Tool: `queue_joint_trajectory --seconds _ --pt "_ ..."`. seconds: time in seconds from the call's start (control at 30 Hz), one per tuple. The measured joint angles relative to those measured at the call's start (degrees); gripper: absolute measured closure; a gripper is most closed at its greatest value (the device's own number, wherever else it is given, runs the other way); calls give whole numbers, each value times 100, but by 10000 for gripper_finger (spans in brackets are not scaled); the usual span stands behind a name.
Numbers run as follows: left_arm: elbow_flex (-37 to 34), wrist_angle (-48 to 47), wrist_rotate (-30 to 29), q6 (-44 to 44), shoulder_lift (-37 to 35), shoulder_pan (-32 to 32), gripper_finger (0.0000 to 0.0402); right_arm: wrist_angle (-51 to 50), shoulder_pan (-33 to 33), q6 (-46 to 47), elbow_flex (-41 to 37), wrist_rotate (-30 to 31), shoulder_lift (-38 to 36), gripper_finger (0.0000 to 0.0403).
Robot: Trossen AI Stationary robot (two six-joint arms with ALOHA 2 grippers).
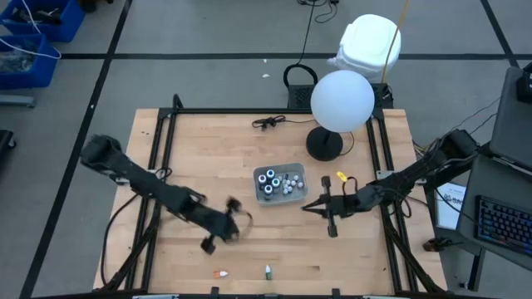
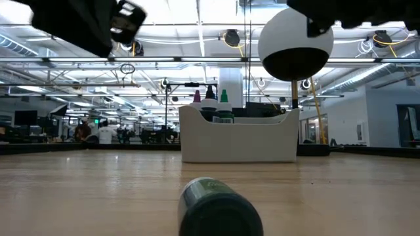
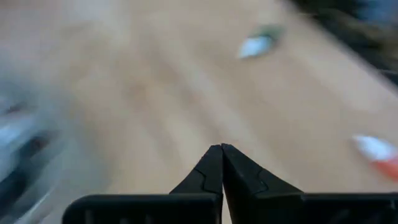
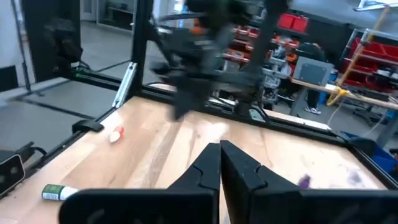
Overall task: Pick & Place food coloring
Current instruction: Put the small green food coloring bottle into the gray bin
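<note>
A grey tray (image 1: 283, 171) near the table's middle holds several food coloring bottles (image 1: 270, 181), dark ones with pale tops and tiny white-capped ones. Two tiny bottles lie on their sides by the near edge: a green one (image 1: 268, 271) (image 4: 59, 193) and an orange one (image 1: 220, 273) (image 4: 116, 134). My left gripper (image 1: 238, 222) (image 3: 221, 149) hangs shut above the wood, left of the tray and nearer the table's near edge, slanting down. My right gripper (image 1: 307, 207) (image 4: 219, 147) is shut too and points level toward the left, just right of the tray. Neither holds anything.
A white globe lamp (image 1: 342, 100) on a dark round base (image 1: 324, 145) stands behind the tray. A small yellow tag is on my right arm's cable, right of the tray, and a black cable (image 1: 268, 123) lies at the far edge. Black frame rails (image 1: 166, 141) run along the table's sides.
</note>
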Motion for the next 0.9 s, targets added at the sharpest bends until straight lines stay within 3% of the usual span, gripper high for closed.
queue_joint_trajectory --seconds 0.13,0.43,0.67,0.9 --pt "1133 -440 1061 706 1103 -56 366 196 0 111 -302 70 -148 402" --pt "3239 -1121 1149 1770 2924 -112 257 304 0 181 -374 -35 -148 402" --pt "3553 -1149 1469 2952 3498 -121 174 218 2 257 -374 -48 -146 402" --pt "3557 -893 1536 3049 3783 27 161 162 2 256 -374 -48 -144 402"
